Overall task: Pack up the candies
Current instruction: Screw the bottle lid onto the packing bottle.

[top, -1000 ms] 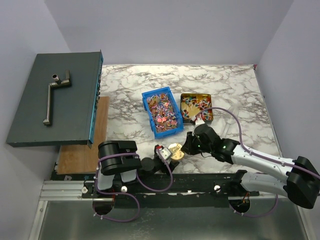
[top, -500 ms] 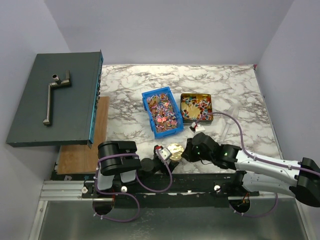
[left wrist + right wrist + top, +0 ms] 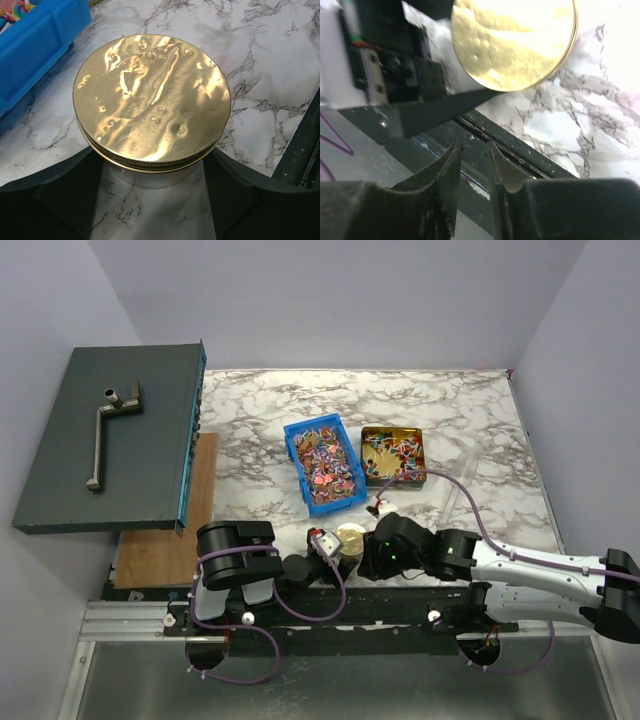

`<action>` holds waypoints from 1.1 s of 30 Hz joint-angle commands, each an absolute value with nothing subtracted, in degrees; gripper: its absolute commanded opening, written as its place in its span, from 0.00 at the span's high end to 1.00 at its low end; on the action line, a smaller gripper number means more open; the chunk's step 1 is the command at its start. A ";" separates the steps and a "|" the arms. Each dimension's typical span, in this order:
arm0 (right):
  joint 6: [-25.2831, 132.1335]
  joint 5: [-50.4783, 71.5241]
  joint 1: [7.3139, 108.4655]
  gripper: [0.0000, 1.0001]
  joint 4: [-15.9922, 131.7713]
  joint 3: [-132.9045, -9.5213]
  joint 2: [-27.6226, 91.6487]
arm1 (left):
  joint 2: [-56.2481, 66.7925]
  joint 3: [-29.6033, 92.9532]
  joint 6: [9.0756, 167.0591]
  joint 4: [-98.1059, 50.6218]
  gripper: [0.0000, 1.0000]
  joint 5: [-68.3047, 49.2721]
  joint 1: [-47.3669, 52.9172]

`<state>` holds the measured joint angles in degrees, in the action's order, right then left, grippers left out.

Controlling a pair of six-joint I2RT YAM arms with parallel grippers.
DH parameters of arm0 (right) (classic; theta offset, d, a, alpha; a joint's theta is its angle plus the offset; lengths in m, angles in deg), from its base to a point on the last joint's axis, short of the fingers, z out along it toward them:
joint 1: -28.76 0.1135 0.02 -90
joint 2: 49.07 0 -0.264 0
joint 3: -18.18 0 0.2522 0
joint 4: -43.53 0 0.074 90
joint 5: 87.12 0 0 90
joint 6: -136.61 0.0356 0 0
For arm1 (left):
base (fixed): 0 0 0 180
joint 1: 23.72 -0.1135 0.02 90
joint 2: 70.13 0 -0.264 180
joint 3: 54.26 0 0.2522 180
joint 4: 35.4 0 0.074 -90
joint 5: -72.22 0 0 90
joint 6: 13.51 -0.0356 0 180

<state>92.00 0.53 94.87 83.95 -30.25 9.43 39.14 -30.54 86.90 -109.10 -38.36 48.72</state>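
Far left: a dark grey slab-like box (image 3: pixel 110 440) lies tilted, a metal crank handle (image 3: pixel 103 428) on its top; it overhangs a wooden board (image 3: pixel 165 530), so the board's left part is hidden. The left arm (image 3: pixel 238 555) is folded low at the near edge, and from above its hand is mostly lost among black links. The left gripper (image 3: pixel 151 160) has its fingers spread wide and pressed against either side of the round gold lid (image 3: pixel 150 100), whose dented top faces up near the table's front edge. What is under the lid cannot be made out. The candies (image 3: pixel 325 465) fill a blue bin (image 3: pixel 296 465) just behind the lid, and more lie in a rectangular gold tin (image 3: pixel 392 429) just right of the bin. Single wrappers are too small to separate, and the left wrist view cuts the bin to one corner. The right gripper (image 3: pixel 472 150) hovers just right of the lid over the front rail, fingers a narrow slit apart with nothing between them. The lid is glared out in that view. The right arm (image 3: pixel 520 570) runs off the right edge. Surface: a white marble-pattern tabletop (image 3: pixel 450 410) with grey veins and a black rail (image 3: pixel 400 615) along its near side. Pale grey-lilac walls (image 3: pixel 340 300) close the left, back and right
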 commanded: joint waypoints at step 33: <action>70.48 11.27 73.67 0.68 69.65 -38.62 28.10 | 41.31 -31.62 89.23 -110.65 0.37 -36.50 48.33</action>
<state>71.52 7.11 73.91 72.15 -40.44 27.29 39.18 -30.54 86.95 -109.12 -38.01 48.72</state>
